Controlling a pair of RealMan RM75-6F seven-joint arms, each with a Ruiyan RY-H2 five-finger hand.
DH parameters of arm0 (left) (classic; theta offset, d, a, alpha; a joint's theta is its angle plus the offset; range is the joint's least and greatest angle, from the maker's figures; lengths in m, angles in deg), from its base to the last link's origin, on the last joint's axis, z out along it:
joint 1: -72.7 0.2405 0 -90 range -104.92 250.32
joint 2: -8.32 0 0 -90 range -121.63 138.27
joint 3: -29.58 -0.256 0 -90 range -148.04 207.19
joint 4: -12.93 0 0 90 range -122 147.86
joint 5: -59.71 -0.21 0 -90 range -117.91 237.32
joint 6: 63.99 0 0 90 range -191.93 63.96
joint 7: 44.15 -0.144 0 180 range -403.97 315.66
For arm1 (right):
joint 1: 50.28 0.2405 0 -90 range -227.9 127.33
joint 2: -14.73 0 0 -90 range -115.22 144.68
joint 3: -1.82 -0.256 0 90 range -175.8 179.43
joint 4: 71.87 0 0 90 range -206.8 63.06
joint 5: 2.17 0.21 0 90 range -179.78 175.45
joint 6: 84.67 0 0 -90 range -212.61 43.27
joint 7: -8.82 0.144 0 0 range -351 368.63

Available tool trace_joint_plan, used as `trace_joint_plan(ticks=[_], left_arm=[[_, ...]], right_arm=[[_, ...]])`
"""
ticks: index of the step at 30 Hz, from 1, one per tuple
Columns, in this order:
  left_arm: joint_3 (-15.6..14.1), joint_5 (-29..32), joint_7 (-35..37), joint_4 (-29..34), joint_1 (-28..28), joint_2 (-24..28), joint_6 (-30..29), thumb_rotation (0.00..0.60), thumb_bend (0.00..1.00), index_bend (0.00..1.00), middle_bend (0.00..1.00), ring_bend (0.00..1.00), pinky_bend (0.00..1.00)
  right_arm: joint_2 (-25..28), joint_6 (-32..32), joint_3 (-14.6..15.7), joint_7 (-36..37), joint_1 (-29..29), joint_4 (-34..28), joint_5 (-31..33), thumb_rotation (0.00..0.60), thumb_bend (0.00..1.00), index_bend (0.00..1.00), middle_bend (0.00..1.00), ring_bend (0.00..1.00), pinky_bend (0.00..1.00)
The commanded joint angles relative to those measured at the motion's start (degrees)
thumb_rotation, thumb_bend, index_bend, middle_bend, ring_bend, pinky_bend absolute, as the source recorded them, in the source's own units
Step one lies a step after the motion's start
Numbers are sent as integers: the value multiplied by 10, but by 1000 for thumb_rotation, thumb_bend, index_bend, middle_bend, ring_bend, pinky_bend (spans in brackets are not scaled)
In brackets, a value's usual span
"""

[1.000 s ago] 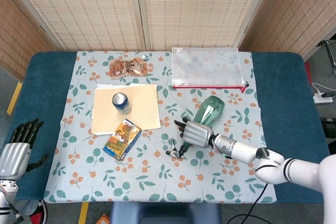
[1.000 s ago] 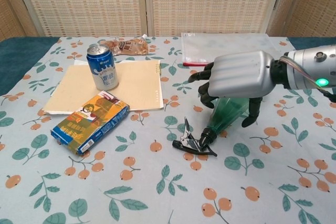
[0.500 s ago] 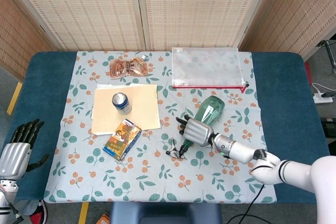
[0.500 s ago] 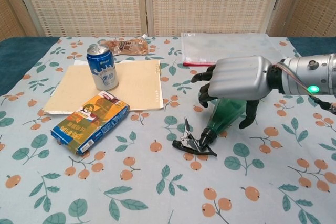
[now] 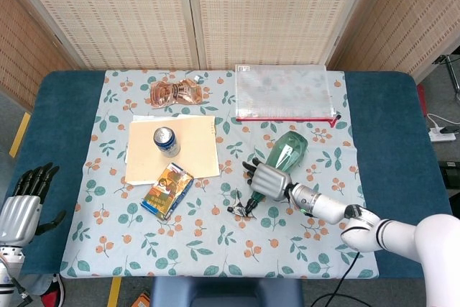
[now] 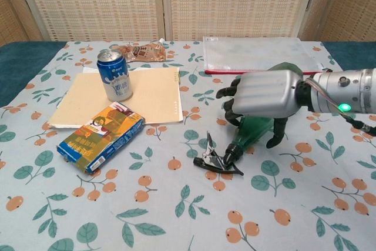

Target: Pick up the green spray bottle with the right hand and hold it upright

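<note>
Two hands are in sight. Nearest, off the bench's 8 o'clock corner, the left hand (image 5: pixel 21 210) hangs idle beside the bench (image 5: pixel 65 127), fingers apart and holding nothing. On the patterned cloth (image 6: pixel 147 216), toward 4 o'clock from centre, the green spray bottle (image 6: pixel 254 129) lies on its side, black trigger head (image 6: pixel 216 160) pointing near, body slanting away toward 1 o'clock. The right hand (image 6: pixel 261 95) is draped over the bottle's middle, dark fingers (image 6: pixel 230 105) curled down on either side; whether it actually grips cannot be told, and the bottle rests on the cloth. At 9 o'clock from the bottle, a snack packet (image 6: pixel 101 136) lies flat. Beyond it a blue can (image 6: pixel 114 74) stands upright on a tan folder (image 6: pixel 153 95). Farthest, a foil pouch (image 6: pixel 138 53) at 11 o'clock and a clear zip pouch (image 6: pixel 252 51) at 1 o'clock.
</note>
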Motion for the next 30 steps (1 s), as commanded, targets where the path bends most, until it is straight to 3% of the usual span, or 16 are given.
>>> trace_joint_plan(ticks=[1, 11, 20, 24, 30], left_arm=[[0, 0, 1, 0, 0, 0, 0, 600, 234, 0, 0, 0, 0], [0, 1, 6, 3, 0, 3, 2, 600, 233, 0, 0, 0, 0], [0, 5, 12, 5, 0, 4, 6, 600, 233, 0, 0, 0, 0], [0, 7, 15, 6, -1, 5, 9, 600, 233, 0, 0, 0, 0], [4, 19, 13, 13, 0, 4, 11, 600, 233, 0, 0, 0, 0]], right_arm=[[-8, -10, 3, 6, -1, 11, -6, 600, 0, 422, 311, 89, 247], [-38, -88, 16, 41, -8, 64, -51, 600, 0, 681, 493, 262, 350], [-40, -116, 16, 63, -8, 75, -60, 600, 0, 739, 532, 309, 369], [-27, -138, 3, 64, -4, 61, -62, 600, 0, 746, 539, 318, 371], [-11, -212, -54, 90, -25, 9, -21, 600, 0, 759, 547, 326, 371]])
